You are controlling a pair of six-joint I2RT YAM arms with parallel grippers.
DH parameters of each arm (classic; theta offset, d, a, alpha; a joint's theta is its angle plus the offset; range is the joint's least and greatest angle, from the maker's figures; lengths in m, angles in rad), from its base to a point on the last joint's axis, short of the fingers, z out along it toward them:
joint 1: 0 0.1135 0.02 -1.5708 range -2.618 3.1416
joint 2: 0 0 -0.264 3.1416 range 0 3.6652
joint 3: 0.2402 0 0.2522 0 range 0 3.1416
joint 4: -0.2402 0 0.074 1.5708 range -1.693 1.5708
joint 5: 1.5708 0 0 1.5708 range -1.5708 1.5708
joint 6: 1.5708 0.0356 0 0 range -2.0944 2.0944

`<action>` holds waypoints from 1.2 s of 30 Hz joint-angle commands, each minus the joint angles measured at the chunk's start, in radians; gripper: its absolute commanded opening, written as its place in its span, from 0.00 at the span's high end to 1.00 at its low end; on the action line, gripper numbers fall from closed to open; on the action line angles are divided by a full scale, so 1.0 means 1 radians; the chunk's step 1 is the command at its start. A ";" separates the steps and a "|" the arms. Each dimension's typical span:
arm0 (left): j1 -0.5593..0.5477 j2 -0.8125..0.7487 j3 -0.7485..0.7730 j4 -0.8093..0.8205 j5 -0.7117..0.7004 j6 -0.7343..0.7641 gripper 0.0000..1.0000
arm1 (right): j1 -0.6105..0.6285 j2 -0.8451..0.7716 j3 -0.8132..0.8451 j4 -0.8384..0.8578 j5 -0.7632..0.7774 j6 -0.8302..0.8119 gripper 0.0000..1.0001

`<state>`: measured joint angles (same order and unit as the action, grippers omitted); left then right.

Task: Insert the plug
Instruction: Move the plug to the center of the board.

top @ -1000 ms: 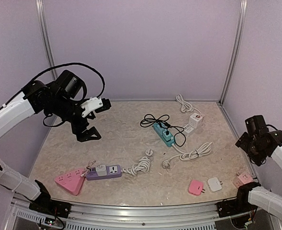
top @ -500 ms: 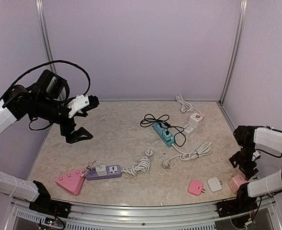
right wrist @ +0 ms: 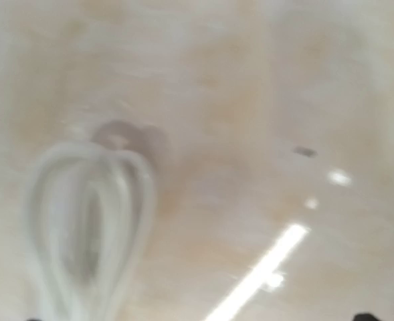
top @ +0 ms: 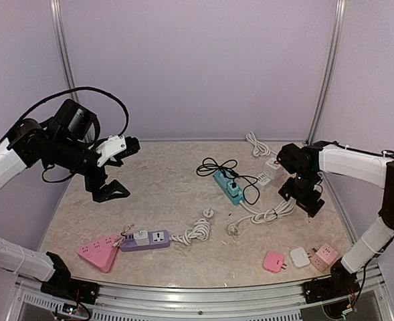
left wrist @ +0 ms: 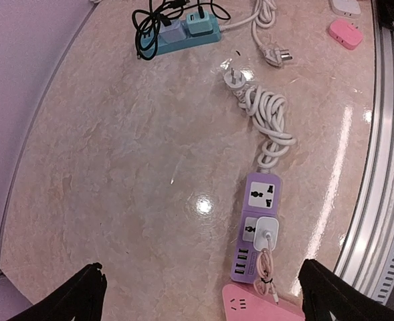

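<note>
A purple power strip (top: 145, 239) lies at the front left with a white adapter in one socket; it also shows in the left wrist view (left wrist: 260, 227). Its white cable coil (top: 195, 232) ends in a loose plug (top: 209, 212), also in the left wrist view (left wrist: 233, 77). My left gripper (top: 110, 187) is open and empty, high above the left of the table. My right gripper (top: 304, 195) is low over a second white cable coil (top: 271, 214), which is a blurred loop in the right wrist view (right wrist: 89, 221). Its fingers barely show at the frame's bottom corners, wide apart.
A teal power strip (top: 228, 186) with black cables and a white strip (top: 271, 170) lie at the back. A pink triangular strip (top: 96, 254) touches the purple one. A pink adapter (top: 273, 261), a white adapter (top: 300, 257) and a pink cube (top: 324, 255) sit front right.
My right arm swung from the right edge inward and down to the white cable coil near the middle right. My left arm drew back to the left, then held still.
</note>
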<state>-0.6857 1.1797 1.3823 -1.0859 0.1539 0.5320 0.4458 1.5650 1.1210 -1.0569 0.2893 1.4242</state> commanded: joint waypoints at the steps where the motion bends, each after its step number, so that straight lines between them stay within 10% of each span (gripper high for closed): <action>1: 0.008 0.017 0.007 -0.016 0.026 0.005 0.01 | 0.002 -0.141 -0.083 -0.287 0.017 0.153 0.00; 15: 0.006 0.026 0.006 -0.022 0.044 0.008 0.01 | -0.007 -0.451 -0.446 -0.282 -0.208 0.538 0.00; 36: 0.013 0.074 0.023 -0.033 0.045 0.014 0.01 | -0.026 -0.126 -0.225 -0.003 -0.017 0.122 0.06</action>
<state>-0.6796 1.2327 1.3823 -1.0935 0.1848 0.5331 0.4088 1.3869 0.7921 -1.1755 0.2085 1.6821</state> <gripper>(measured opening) 0.988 0.949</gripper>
